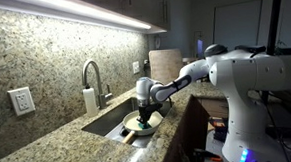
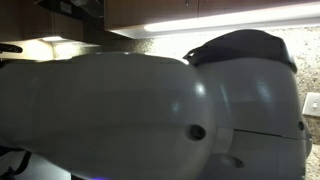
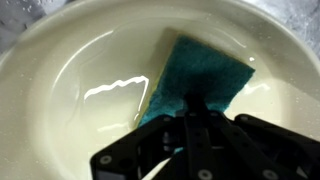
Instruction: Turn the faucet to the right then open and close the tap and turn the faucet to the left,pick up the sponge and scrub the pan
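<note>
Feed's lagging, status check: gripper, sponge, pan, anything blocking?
Status: gripper shut on the sponge. Sponge down inside the pan. The robot's own body fills an exterior view.

no readable text, labels, brands or numbers in any view

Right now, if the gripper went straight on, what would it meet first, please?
The gripper holds the sponge in its jaws, so the sponge leads; behind it lies the cream floor of the pan, probably near, though depth is unclear.
</note>
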Action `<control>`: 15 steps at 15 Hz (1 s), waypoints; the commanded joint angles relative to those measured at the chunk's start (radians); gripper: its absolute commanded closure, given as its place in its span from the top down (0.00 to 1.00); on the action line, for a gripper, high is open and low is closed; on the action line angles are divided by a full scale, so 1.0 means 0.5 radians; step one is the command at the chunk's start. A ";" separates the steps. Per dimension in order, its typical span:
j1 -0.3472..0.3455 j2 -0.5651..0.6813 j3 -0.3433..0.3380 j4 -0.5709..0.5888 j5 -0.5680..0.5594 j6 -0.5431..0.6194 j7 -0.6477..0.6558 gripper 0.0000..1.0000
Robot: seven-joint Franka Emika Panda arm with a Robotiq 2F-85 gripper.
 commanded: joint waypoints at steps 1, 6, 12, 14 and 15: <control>0.021 0.000 -0.019 0.017 -0.033 0.044 0.008 0.00; 0.088 0.000 -0.011 0.078 -0.025 0.084 -0.020 0.00; 0.249 0.000 -0.045 0.232 0.000 0.213 -0.066 0.00; 0.308 0.000 -0.060 0.287 0.006 0.259 -0.078 0.00; 0.339 0.000 -0.068 0.317 0.010 0.282 -0.086 0.00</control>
